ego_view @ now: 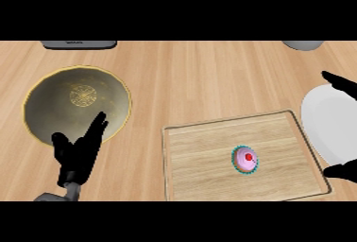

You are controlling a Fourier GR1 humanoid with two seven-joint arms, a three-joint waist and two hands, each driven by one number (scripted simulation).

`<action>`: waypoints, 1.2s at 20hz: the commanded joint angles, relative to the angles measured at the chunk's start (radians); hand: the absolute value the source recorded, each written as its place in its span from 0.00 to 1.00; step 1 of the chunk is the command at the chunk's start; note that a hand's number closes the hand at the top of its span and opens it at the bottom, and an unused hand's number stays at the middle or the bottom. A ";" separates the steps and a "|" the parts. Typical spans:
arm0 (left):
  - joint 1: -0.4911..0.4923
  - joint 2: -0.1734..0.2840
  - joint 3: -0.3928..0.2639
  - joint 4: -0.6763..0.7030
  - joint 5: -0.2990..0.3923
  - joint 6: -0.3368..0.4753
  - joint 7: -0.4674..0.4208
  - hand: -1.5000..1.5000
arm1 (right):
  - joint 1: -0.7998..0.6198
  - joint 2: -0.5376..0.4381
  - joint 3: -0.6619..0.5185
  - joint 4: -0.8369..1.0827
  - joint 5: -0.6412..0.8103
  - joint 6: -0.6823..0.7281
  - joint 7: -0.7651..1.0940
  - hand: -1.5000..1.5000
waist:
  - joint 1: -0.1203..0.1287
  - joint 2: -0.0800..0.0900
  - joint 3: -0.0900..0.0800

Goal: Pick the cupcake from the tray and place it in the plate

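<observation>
Head view: the right hand (342, 85) shows only as dark fingers at the view's right edge, spread wide around the white plate (327, 123), nothing clasped; likely it is swinging in toward the tray (209, 142). The cupcake (245, 160) sits untouched on the tray, down and to the left of that hand. It has pink icing, 1 red cherry and a teal wrapper. The left hand (80, 151) rests released, fingers up, over the worktop (202, 80) (beside a gold bowl (77, 101)).

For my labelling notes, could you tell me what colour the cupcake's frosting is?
Pink frosting with a red dot on top, on the cupcake; the head view shows it.
</observation>
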 commanded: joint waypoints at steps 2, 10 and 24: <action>0.020 -0.032 -0.024 0.036 -0.007 -0.014 0.016 0.50 | -0.041 0.025 0.132 -0.159 0.083 -0.003 0.259 0.00 | 0.005 0.006 -0.006; 0.021 -0.079 -0.028 0.033 -0.059 0.002 0.027 0.50 | -0.059 0.166 0.258 -0.136 0.295 -0.004 0.358 0.00 | 0.004 0.007 -0.004; 0.035 -0.084 0.050 0.028 -0.091 -0.068 0.036 0.50 | -0.058 0.378 0.308 -0.093 0.432 0.080 0.413 0.00 | 0.003 0.007 -0.004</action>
